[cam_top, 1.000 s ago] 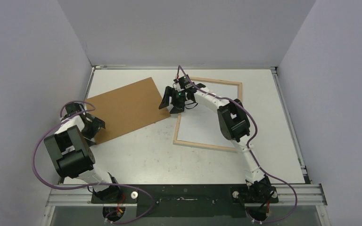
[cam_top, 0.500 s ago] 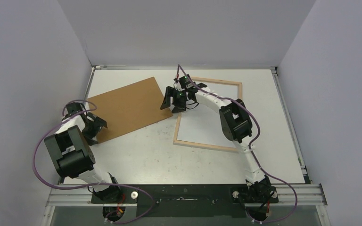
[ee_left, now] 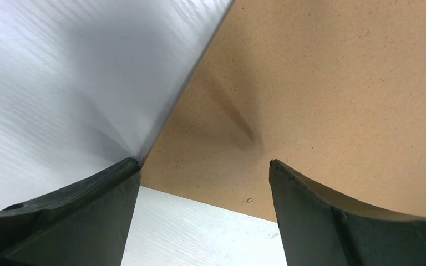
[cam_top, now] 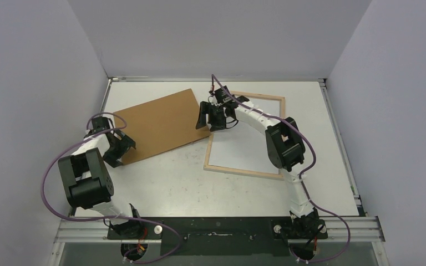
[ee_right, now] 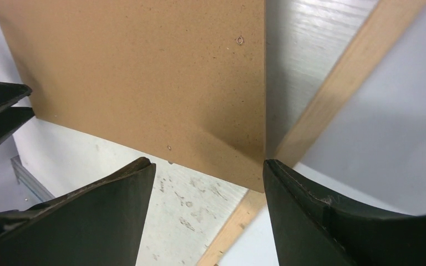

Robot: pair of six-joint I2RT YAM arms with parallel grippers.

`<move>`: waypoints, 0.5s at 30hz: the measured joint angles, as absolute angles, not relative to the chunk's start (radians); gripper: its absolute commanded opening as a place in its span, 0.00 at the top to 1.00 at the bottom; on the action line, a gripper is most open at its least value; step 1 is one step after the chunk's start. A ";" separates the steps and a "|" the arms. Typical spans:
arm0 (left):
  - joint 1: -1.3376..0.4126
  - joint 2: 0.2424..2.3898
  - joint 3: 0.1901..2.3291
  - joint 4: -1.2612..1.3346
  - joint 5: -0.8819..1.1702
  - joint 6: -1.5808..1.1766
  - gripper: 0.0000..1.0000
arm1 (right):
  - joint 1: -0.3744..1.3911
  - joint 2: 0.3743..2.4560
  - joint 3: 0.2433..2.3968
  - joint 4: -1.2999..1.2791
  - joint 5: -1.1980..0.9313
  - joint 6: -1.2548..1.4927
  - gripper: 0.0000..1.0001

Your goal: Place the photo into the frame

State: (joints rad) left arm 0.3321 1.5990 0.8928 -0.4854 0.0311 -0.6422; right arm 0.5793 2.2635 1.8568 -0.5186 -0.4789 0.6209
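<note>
The frame (cam_top: 238, 172) is lying flat on the counter (cam_top: 172, 185), right of centre, with its thin wood rim facing up. Just beside its left edge a brown hardboard sheet (cam_top: 155, 124) is being moved at an angle, held between the two tools. I am not seeing the photo's printed face in any view. The pale surface (cam_top: 233, 149) inside the rim could be the print lying face down or only the pane, and I cannot tell which.

The right tool (cam_top: 212, 117) is hanging over the sheet's right corner where it nears the rim, fingers spread, one pressing the sheet's right edge. The left tool (cam_top: 120, 151) is at the sheet's near-left corner, also spread wide, one finger pressing the sheet's left edge.

I am expecting the photo to handle as light, floppy paper that creases easily and hugs a flat surface. A gentle pinch on the white border at a corner or edge seems safest, once that edge is coaxed up. The frame looks stiff, but with a pane it is likely breakable, so the wood rim is the place to take hold of it, never the pane. The hardboard looks thin, rigid and light, suited to an edge pinch.
</note>
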 measured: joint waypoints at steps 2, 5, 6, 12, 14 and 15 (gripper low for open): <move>0.311 1.601 0.893 -0.480 0.027 -0.643 0.18 | 0.577 2.248 1.837 -0.533 -0.462 0.611 0.30; 0.293 1.607 0.897 -0.475 0.028 -0.643 0.18 | 0.577 2.218 1.794 -0.549 -0.437 0.602 0.30; 0.288 1.611 0.899 -0.474 0.031 -0.643 0.18 | 0.577 2.209 1.777 -0.555 -0.430 0.600 0.30; 0.267 1.631 0.917 -0.467 0.051 -0.642 0.18 | 0.575 2.165 1.721 -0.580 -0.408 0.593 0.30; 0.265 1.633 0.920 -0.467 0.054 -0.642 0.18 | 0.574 2.164 1.720 -0.584 -0.403 0.594 0.30; 0.264 1.634 0.921 -0.467 0.055 -0.642 0.18 | 0.574 2.164 1.719 -0.585 -0.399 0.595 0.29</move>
State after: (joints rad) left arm 0.2638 1.6337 0.9207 -0.4667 0.0547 -0.6418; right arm 0.5739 2.1635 1.7191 -0.5854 -0.3992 0.5945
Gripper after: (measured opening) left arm 0.826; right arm 0.706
